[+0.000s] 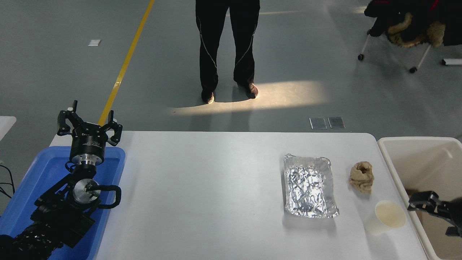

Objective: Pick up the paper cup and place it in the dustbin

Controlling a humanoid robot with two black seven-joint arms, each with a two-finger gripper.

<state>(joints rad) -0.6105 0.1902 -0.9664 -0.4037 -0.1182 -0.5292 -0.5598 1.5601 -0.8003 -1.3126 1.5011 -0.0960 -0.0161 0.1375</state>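
Right gripper [420,202] enters from the right edge above the dustbin [393,168], its tip just beside the paper cup [389,216] but apart from it; only part of the gripper shows, so whether its jaws stand wide or narrow cannot be told, and nothing is seen held. The paper cup stands upright on the tabletop [216,202], near the front right corner, mouth up, close to the dustbin's near wall. Beyond the cup lies a tan paper wad [361,176], and to the cup's left a foil tray [309,186], both apart from it. The dustbin sits off the tabletop's right edge, its thick rim beside the cup. Left gripper [87,124], jaws spread and empty, is parked at the lower left above a blue tray [25,191]. A person [226,47] stands on the floor past the far edge. Likely hazards: the cup is light and thin-walled, so a sideways nudge from one jaw could tip it or slide it toward the front edge; too hard a squeeze could crush it; and an approach from over the dustbin could catch the rim, since cup and rim lie so close.
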